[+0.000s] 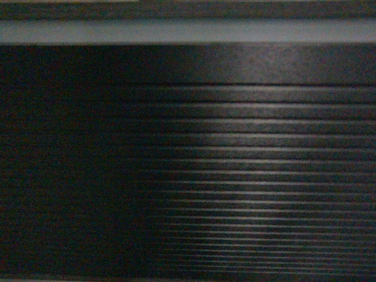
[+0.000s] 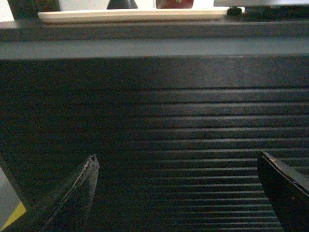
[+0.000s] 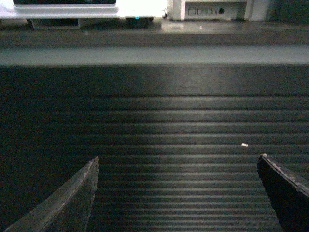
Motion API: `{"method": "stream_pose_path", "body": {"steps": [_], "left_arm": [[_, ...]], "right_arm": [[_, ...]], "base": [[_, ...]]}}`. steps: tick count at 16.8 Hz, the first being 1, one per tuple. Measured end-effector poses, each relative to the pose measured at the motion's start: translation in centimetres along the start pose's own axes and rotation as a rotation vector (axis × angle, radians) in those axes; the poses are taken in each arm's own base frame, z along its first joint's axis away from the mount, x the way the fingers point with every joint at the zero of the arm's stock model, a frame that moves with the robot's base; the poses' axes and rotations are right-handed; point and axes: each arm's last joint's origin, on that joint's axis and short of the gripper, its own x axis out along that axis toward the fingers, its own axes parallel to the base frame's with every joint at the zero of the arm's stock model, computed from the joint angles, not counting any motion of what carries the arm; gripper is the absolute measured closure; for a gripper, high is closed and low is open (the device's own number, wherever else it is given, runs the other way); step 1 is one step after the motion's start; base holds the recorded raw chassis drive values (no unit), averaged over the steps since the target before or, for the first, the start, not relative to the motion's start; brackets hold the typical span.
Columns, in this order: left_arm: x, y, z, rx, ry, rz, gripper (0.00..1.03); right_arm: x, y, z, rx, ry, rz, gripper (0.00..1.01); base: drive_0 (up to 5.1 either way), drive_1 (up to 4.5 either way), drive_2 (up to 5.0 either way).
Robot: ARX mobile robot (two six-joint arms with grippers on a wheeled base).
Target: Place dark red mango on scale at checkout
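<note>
The checkout's ribbed dark front panel fills the head view, and neither gripper shows there. In the left wrist view a sliver of the dark red mango shows at the top edge, on a beige tray on the counter. My left gripper is open and empty, low in front of the ribbed panel. In the right wrist view the white scale stands on the countertop at the upper left. My right gripper is open with nothing in it, also below the counter edge.
A dark cone-shaped object stands on the tray left of the mango. A grey-white device with a small panel sits on the counter to the right of the scale. The counter's grey lip overhangs the panel.
</note>
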Motion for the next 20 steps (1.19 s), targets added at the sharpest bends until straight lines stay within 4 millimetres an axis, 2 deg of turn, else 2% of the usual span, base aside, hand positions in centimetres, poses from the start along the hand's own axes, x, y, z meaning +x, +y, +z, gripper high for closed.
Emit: {"method": "stream_pose_path", "body": {"steps": [20], "left_arm": [[0.00,0.00,0.00,0.000,0.000,0.000,0.05]], "right_arm": [[0.00,0.00,0.00,-0.001,0.000,0.001,0.03]], "base": [[0.0,0.00,0.0]]}}
